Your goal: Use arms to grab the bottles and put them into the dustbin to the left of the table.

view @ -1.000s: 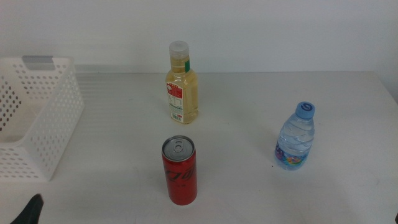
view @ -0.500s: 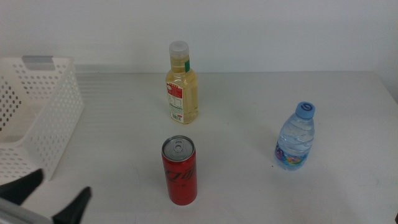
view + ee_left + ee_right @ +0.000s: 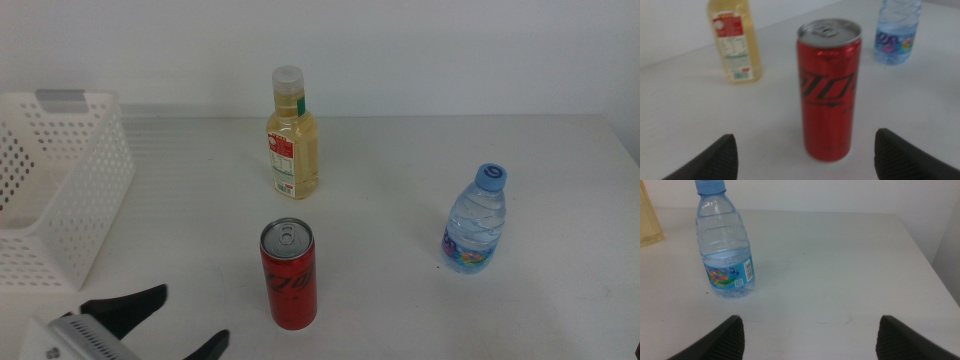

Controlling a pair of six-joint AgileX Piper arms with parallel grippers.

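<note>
I am reaching my left pincer (image 3: 165, 325) toward the tall red metal soda can (image 3: 288, 274), and its two dark tips are spread wide with nothing between them. The can is standing upright near the front of the wide white-grey bench (image 3: 400, 200), a little way ahead of my tips. To do this well, I think I should be going in low and straight, so one tip passes each side of the can's middle, and closing slowly so it does not tip over.

The white plastic basket full of round holes (image 3: 95, 190) is waiting at the left edge, near my arm. The clear bottle of yellow liquid with a pale cap (image 3: 292, 140) is standing behind the can, well apart. The small clear water bottle with a blue cap (image 3: 477, 225) is off to the right. Nothing is standing between me and the can.

My right pincer (image 3: 810, 337) is waiting wide open, near the water bottle.
</note>
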